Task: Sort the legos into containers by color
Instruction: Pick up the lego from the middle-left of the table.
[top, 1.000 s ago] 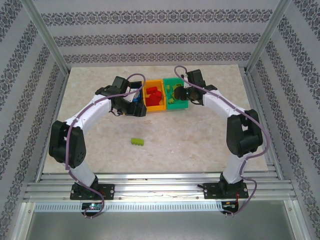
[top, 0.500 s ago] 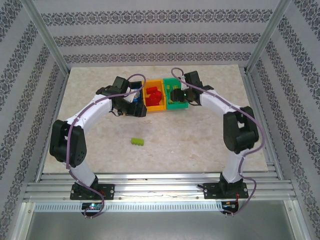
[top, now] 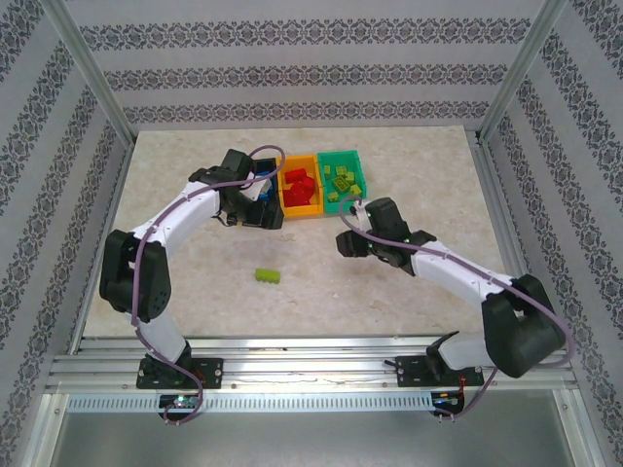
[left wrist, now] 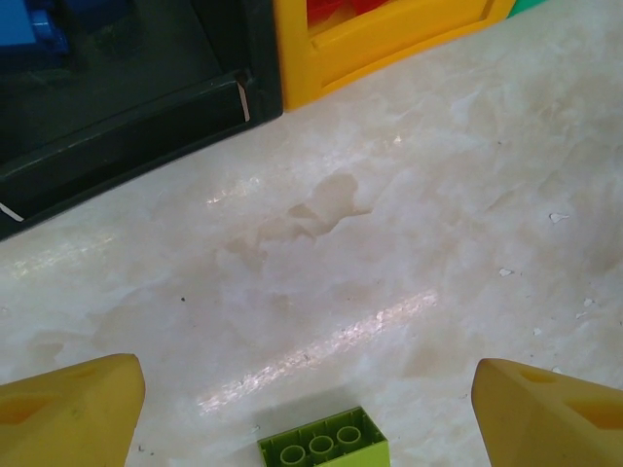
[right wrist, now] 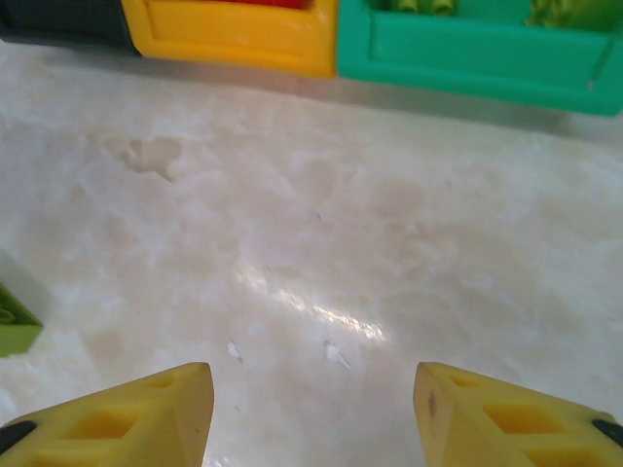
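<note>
Overhead, the left arm [top: 185,209] hides most of the black plastic bin [left wrist: 117,126]; its wrist view catches a blue brick [left wrist: 29,24] inside. A lime green studded brick [top: 268,276] lies loose on the table [top: 195,282], clipped in both wrist views. Left gripper [left wrist: 307,375] and right gripper [right wrist: 311,379] gape, empty.

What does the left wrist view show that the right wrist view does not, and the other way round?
Left wrist view, not the right wrist view: a blue brick lying in the black bin, and the open left tool.
Right wrist view, not the left wrist view: lime bricks in the green bin, and the open right tool.
Both: the black bin, the orange bin, the pale table, and one loose lime brick lying on it.
</note>
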Robot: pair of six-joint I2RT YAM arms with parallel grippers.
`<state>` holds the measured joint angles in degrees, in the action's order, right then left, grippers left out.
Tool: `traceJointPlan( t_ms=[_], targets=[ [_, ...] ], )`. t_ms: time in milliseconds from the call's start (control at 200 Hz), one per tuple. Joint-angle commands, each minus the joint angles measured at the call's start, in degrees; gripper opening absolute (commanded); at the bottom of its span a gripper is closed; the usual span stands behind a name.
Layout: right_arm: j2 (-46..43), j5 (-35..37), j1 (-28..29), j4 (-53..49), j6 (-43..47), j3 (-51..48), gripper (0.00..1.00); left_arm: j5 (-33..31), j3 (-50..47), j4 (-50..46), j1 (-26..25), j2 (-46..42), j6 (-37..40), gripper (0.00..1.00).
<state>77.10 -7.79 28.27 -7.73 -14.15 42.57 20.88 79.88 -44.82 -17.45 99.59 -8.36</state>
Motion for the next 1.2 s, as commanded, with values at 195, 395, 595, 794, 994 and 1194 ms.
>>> traceJointPlan(
  t_ms=[195,395,595,794,994,1194],
  targets=[
    [-5.2,-1.3,-0.7,15.1,-3.5,-10.9,0.57,1.0,0.6,-5.8,-1.3,0.0,-4.0,0.88],
    [-4.2,-1.7,-0.8,16.5,-3.5,-10.7,0.57,0.2,-11.1,-2.0,-4.7,-5.3,-10.2,0.9],
    [-3.2,-3.4,-0.9,17.3,-4.2,-10.7,0.57,-3.0,-17.3,-0.2,-9.6,-6.3,-14.5,0.91],
    [-3.0,-3.7,-0.9,17.6,-4.4,-10.6,0.57,-7.1,-17.1,0.8,-14.5,-1.3,-16.1,0.92],
    [-3.5,-3.4,-1.2,17.5,-4.3,-10.7,0.57,-12.8,-14.5,-2.7,-16.5,2.1,-15.5,0.92],
    [-3.4,-3.8,-1.4,17.6,-4.4,-10.7,0.57,-12.7,-14.5,-1.8,-16.8,3.2,-15.3,0.84]
  ],
)
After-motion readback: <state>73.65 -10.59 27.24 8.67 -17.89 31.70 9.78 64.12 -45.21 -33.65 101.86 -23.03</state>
